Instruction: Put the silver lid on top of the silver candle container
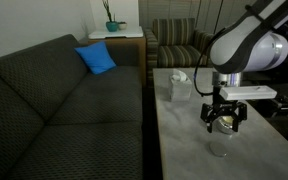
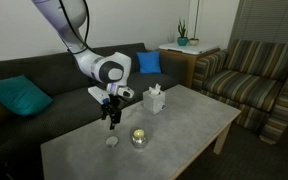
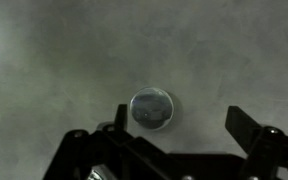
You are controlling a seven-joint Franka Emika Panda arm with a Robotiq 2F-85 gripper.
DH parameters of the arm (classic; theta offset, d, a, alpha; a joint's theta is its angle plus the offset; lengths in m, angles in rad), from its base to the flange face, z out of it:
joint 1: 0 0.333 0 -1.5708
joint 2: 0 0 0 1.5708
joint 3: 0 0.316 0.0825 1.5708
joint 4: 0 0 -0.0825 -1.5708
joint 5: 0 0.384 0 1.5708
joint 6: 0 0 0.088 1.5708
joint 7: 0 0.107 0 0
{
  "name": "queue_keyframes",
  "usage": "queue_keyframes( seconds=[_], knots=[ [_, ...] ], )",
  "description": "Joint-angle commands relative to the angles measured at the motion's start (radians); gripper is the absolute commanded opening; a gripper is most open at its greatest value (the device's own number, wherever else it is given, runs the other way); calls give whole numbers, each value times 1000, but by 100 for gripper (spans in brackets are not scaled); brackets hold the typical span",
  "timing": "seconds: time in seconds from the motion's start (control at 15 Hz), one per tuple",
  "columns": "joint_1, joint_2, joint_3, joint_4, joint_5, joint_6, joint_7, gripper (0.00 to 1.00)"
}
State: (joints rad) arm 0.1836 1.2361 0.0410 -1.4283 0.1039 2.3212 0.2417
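Observation:
The silver lid [image 3: 151, 110] lies flat on the pale table, a round shiny disc. In the wrist view it sits just inside one finger of my gripper [image 3: 184, 135], which is open and empty above it. In both exterior views the gripper [image 2: 111, 121] [image 1: 223, 120] hovers a little above the lid [image 2: 112, 142] [image 1: 220, 150]. The silver candle container [image 2: 139, 138], a short tin with yellowish wax, stands on the table right beside the lid. In the exterior view that looks along the couch, the gripper partly hides the container.
A pale cube tissue box [image 2: 156, 100] [image 1: 179, 85] stands on the table [image 2: 184, 130] beyond the gripper. A dark couch [image 1: 54, 110] runs along one side of the table, with a striped armchair [image 2: 249, 75] at its end.

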Motion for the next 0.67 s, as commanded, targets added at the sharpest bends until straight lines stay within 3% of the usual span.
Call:
queue_keyframes(
  seconds=[0.0, 0.07, 0.13, 0.4, 0.6],
  knots=[
    [-1, 142, 0, 181, 1, -77, 17, 100],
    [-60, 176, 58, 236, 17, -159, -88, 100],
    [8, 100, 8, 115, 1, -59, 0, 100],
    [-45, 166, 40, 207, 8, -125, -66, 100],
    [-33, 195, 29, 249, -1, -138, -57, 100]
  ],
)
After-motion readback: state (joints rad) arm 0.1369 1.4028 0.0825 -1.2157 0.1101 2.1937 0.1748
